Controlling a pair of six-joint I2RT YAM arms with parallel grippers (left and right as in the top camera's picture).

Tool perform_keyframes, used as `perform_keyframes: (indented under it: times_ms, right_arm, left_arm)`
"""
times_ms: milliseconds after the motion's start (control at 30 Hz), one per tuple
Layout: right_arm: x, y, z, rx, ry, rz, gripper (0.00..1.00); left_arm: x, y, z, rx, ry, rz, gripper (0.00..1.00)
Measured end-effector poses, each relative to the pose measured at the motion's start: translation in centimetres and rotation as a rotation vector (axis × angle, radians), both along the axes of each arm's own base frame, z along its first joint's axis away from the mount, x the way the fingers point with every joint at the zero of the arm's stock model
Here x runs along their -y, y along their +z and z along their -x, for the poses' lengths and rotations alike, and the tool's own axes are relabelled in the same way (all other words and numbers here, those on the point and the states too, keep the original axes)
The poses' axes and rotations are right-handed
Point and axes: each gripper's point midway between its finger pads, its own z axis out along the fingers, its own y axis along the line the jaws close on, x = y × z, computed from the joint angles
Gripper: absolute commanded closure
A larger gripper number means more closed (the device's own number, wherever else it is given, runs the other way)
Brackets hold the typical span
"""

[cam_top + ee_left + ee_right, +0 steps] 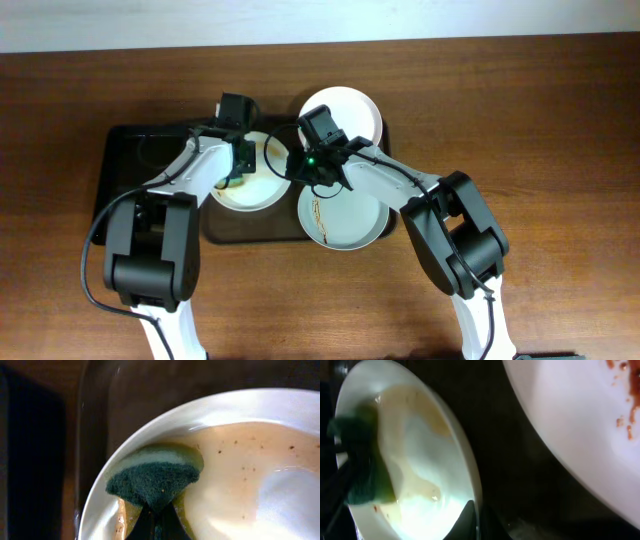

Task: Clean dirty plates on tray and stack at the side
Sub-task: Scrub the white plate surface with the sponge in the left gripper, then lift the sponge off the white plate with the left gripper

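1. Large dark-brown rectangular tray with rounded corners and raised rim [240, 228]. It sits at the centre of the wooden table [540, 100]. Most of its floor is covered by plates and arms.
2. White round shallow plate under a thin brown film, the filmed plate [262, 188]. It is in the left half of the tray. Overhead, the left arm hides its left part. The left wrist view shows dark specks in the film, and the frame cuts off the plate's right and lower parts.
3. Clean-looking white round plate [350, 108], at the upper end of the tray. The right wrist hides its lower-left rim.
4. Pale, faintly blue-green round plate [350, 222], at the lower right of the tray. It has a brown-orange streak on its left side, and its top rim is under the right arm.
5. Green two-layer sponge [155, 472], dark scouring face over paler foam. It is held against the filmed plate's left inner slope.
6. Left tool [155, 522]. It is narrow, pinched on the sponge's lower end, and its fingers are mostly cut off at the bottom of the frame.
7. Right tool [476, 521]. It is narrow, with dark fingers on either side of the filmed plate's right rim, gripping it. Only blurred tips show. A plate surface with orange-red specks fills the upper right of that view; which plate it is cannot be told.
8. Smaller black rectangular tray [140, 165], left of the brown tray and partly under the left arm. Whether the two trays touch cannot be told.
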Motion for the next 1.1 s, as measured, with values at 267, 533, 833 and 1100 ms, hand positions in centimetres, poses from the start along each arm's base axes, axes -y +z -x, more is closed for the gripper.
perform_keyframes:
  times_ms: [267,533,833,1100]
  right_arm:
    - [-0.2,-0.1,0.4,0.005,0.032,0.006,0.96]
    - [0.1,-0.1,0.2,0.004,0.022,0.011,0.96]
    - [0.2,-0.2,0.1,-0.002,0.001,0.012,0.96]
    - [0.1,-0.2,0.3,-0.007,0.008,0.009,0.96]
  left_arm:
    - [-0.4,-0.4,4.4,-0.229,-0.039,0.174,0.99]
    - [1.3,-0.1,0.7,-0.081,-0.117,0.330,0.99]
    - [4.4,0.5,-1.3,-0.014,-0.095,0.284,0.99]
    - [2.1,9.6,-3.9,-0.040,-0.014,0.296,0.99]
